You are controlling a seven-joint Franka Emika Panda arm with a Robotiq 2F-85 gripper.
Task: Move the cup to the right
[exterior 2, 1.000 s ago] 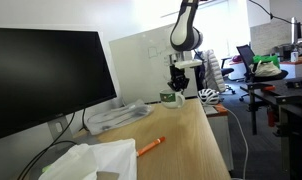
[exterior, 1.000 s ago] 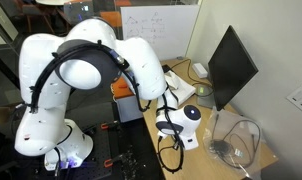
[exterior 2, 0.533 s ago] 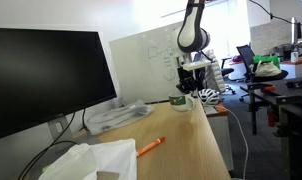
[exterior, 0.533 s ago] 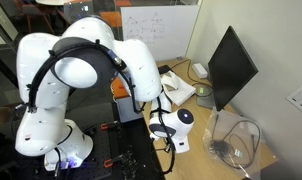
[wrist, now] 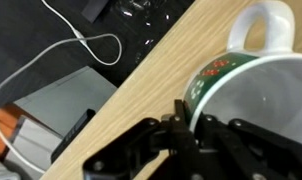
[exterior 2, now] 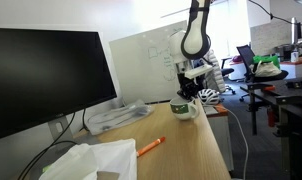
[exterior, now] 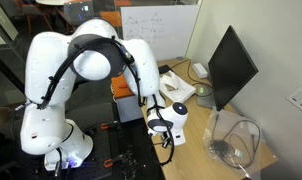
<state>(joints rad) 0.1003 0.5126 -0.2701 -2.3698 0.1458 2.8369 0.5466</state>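
Note:
The cup (wrist: 253,85) is a white mug with a green patterned band and a small handle at the top of the wrist view. It stands close to the wooden desk's edge (wrist: 141,80). My gripper (wrist: 189,118) is shut on its rim, one finger outside and one inside. In an exterior view the cup (exterior 2: 184,109) hangs slightly tilted under the gripper (exterior 2: 188,96), just above or on the desk near its far right edge; I cannot tell which. In an exterior view the gripper (exterior: 163,128) is low over the desk edge and the arm hides the cup.
A black monitor (exterior 2: 41,75) and a clear plastic bag stand along the desk's left side. An orange marker (exterior 2: 151,146) and a crumpled white wrapping (exterior 2: 91,160) lie nearer. Below the desk edge are a white cable (wrist: 71,45) and boxes.
The gripper has carried the cup from beside the clear plastic bag toward the desk's right edge, a little nearer the camera in the exterior view with the marker.

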